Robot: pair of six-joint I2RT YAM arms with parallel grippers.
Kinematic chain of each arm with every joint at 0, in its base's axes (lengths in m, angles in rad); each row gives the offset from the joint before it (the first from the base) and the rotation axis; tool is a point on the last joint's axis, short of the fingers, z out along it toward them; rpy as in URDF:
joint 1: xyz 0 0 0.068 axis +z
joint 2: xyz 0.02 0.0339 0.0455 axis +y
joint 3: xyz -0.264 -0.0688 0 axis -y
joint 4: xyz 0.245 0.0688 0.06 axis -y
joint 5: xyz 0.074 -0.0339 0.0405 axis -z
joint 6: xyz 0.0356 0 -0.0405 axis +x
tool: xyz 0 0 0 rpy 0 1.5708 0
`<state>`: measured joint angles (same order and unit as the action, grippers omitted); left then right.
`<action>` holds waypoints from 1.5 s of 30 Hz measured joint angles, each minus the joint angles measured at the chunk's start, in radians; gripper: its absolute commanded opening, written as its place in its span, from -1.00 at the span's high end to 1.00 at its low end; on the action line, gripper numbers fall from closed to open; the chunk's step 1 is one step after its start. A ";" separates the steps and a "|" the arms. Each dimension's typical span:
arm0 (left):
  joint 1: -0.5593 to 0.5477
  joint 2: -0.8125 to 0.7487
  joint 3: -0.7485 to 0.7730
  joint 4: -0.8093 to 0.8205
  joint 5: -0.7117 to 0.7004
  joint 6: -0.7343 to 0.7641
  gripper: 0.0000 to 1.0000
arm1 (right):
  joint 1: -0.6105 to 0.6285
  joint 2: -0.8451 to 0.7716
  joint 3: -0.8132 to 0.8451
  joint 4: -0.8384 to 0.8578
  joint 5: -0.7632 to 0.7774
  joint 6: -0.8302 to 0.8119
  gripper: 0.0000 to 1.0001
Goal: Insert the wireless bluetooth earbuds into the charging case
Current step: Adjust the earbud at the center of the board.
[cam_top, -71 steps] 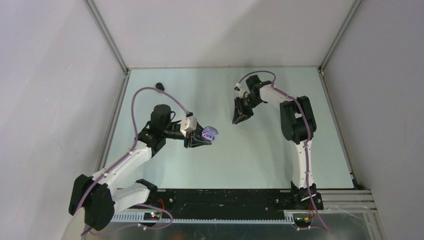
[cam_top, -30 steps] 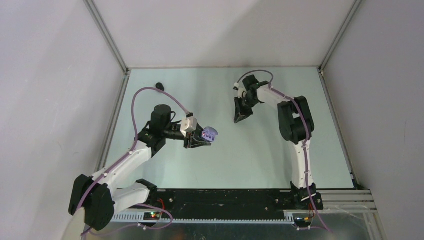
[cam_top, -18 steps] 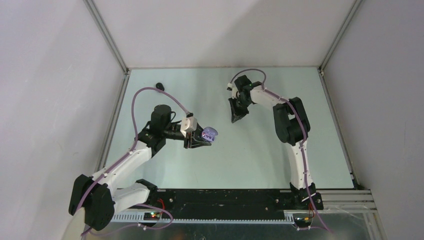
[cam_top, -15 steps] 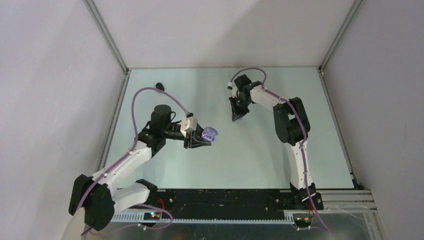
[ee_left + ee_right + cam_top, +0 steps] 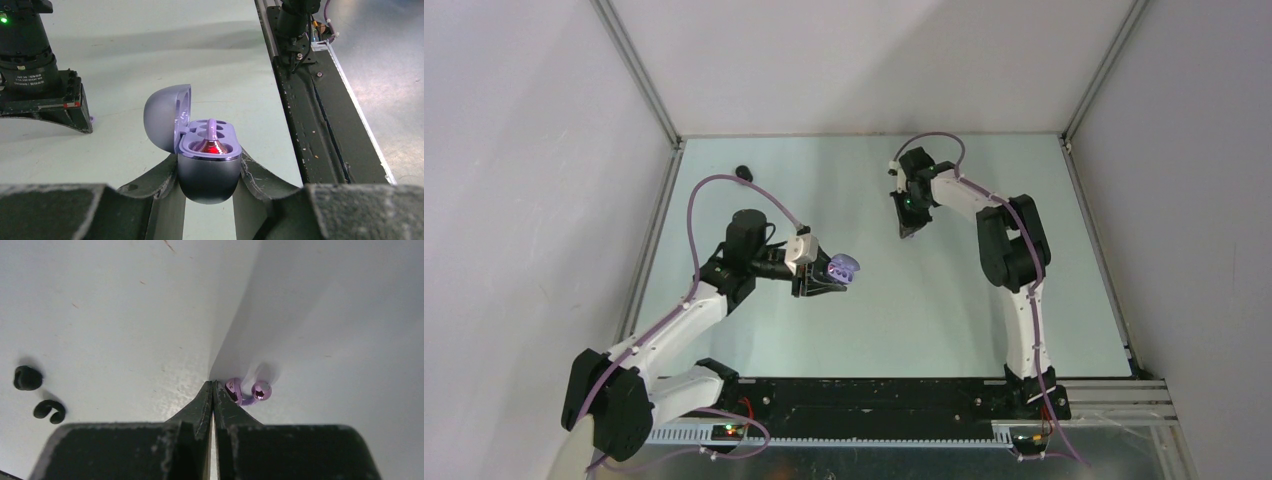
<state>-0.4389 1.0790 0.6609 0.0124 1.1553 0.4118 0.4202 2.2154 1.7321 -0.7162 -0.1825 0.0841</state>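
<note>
right wrist: the right gripper, swung aside, is pressed together beside the earbud; a regrasp is judged needed. the left gripper is clamped on the case.

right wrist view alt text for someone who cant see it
The right gripper is shut, tips together over the pale table, with a pale purple earbud lying just right of them. Two small black pieces lie far left.
</note>
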 measured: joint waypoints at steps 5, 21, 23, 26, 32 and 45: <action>0.000 0.000 0.000 0.000 0.000 0.000 1.00 | -0.025 -0.019 -0.028 -0.002 0.011 -0.009 0.91; 0.000 0.000 0.000 0.000 0.000 0.000 1.00 | -0.106 -0.040 -0.058 -0.021 0.003 -0.019 0.90; 0.000 0.000 0.000 0.000 0.000 0.000 1.00 | -0.110 -0.049 -0.071 -0.027 0.006 -0.025 0.90; 0.000 0.000 0.000 0.000 0.000 0.000 1.00 | -0.113 -0.060 -0.085 -0.033 0.013 -0.034 0.90; 0.000 0.000 0.000 0.000 0.000 0.000 1.00 | -0.118 -0.089 -0.127 -0.032 0.051 -0.054 0.90; -0.004 0.000 0.000 0.000 0.000 0.000 1.00 | -0.063 -0.143 -0.093 -0.044 -0.102 -0.132 0.87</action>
<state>-0.4431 1.0790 0.6609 0.0120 1.1557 0.4118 0.3573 2.0720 1.6390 -0.7605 -0.2844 -0.0475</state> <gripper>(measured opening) 0.372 0.061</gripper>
